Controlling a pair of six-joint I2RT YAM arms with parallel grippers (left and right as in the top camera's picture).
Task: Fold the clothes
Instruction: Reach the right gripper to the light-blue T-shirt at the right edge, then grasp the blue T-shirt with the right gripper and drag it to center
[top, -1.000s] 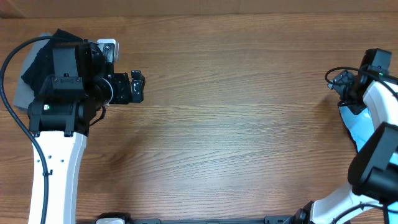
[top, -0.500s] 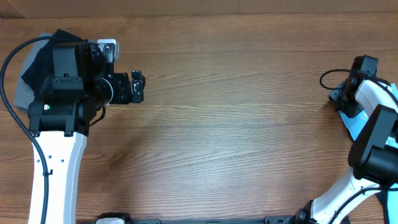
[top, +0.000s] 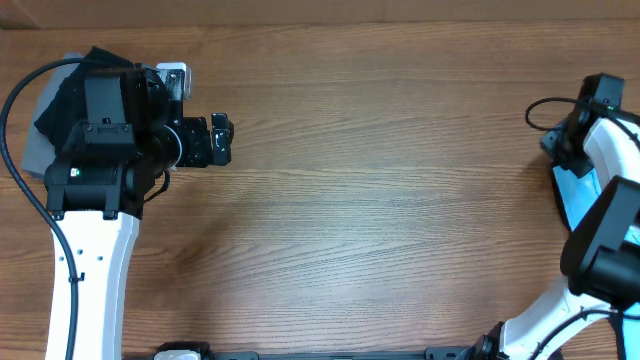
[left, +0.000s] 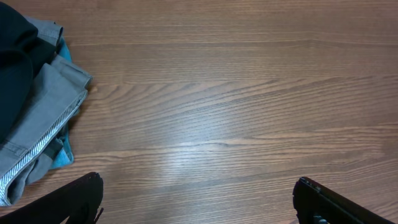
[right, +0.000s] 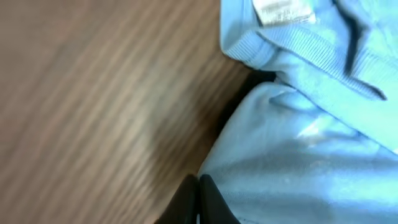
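**Right gripper closed at T-shirt edge**

The light blue T-shirt (right: 298, 155) lay bunched at the right edge of the counter (top: 380, 200), white tag (right: 280, 11) showing. The right gripper (right: 199, 194) was closed at its edge; catch unconfirmed. The left gripper (left: 199, 202) gaped, empty. Fabric judged soft, light and limp: take the hem or collar.

- The table (top: 380, 200) is showing smooth, faintly shiny wood grain.
- The T-shirt (right: 311, 155) is looking like soft, matt knit cloth, ribbed at the collar.
- The grey garment (left: 43, 118) is showing matt woven cloth.
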